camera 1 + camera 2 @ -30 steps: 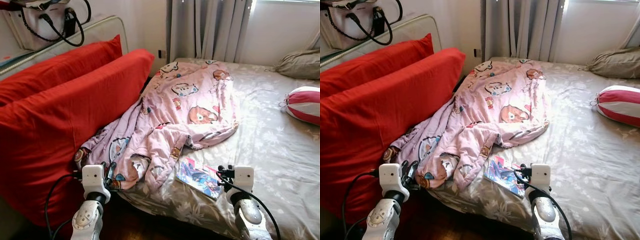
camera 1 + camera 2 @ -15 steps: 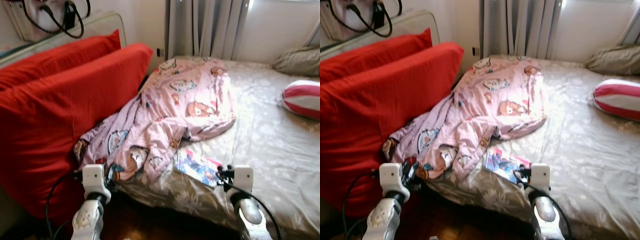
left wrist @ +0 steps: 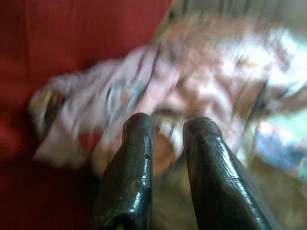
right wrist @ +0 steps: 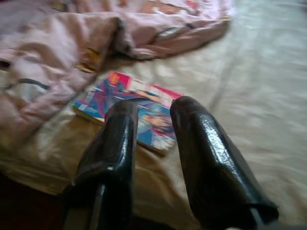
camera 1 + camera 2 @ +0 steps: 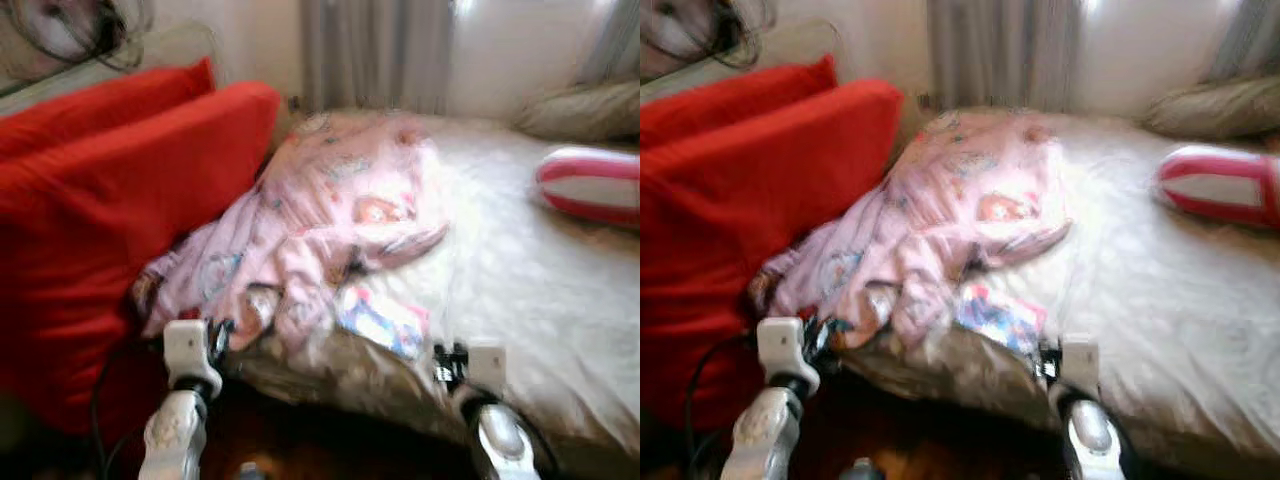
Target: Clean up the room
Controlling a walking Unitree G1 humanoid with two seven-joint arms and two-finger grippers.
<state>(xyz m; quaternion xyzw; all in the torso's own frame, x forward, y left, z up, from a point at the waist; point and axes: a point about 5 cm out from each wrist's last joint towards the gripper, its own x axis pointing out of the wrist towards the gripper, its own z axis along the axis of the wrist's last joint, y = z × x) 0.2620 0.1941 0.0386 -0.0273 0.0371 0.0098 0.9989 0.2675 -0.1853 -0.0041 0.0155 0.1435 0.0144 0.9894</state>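
The right gripper (image 4: 152, 111) is hovering with fingers parted and empty, pointing at the book (image 4: 125, 103), which is lying flat on the bed (image 5: 560, 270) just ahead, its long axis running across the fingers' line. The left gripper (image 3: 169, 132), also slightly parted and empty, is facing the blanket (image 5: 330, 225) beside the red cushion (image 5: 110, 220). The right arm looks nearer the book.

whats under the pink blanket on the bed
The pink blanket lies crumpled on the grey bedsheet, its near end against the red cushion. A colourful book lies beside it. Anything beneath is hidden.
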